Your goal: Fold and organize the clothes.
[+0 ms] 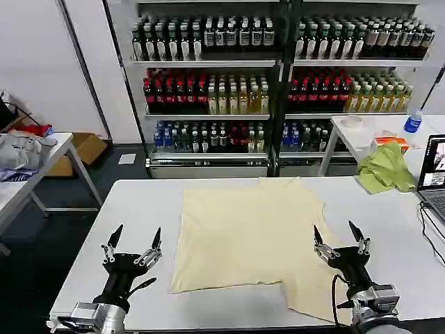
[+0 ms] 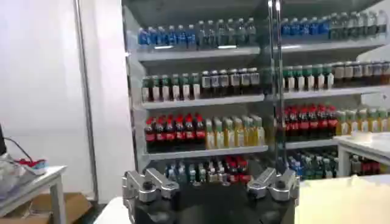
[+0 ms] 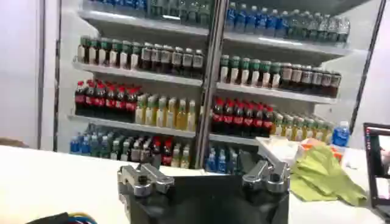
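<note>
Pale cream-yellow soft cotton T-shirt [image 1: 247, 233] lies flat at centre of white bench [image 1: 139, 202], partly folded into a rough rectangle; near-right corner runs out toward the bench's front edge, under the R arm; no wrinkles of note; nothing on top of it. L end effector [image 1: 132, 242] hovers over bare bench just beside shirt's L edge, fingers spread, holding nothing, not touching cloth; R end effector [image 1: 338, 236] above shirt's near-right part, fingers spread too, empty. Lime-green crumpled cloth [image 1: 384, 169] on a second white side table [image 1: 354, 136] to the R, well apart from shirt; open laptop [image 1: 434, 174] at bench's R edge w/ cable. Behind: shelving rack w/ rows of bottled drinks [image 1: 208, 97].
</note>
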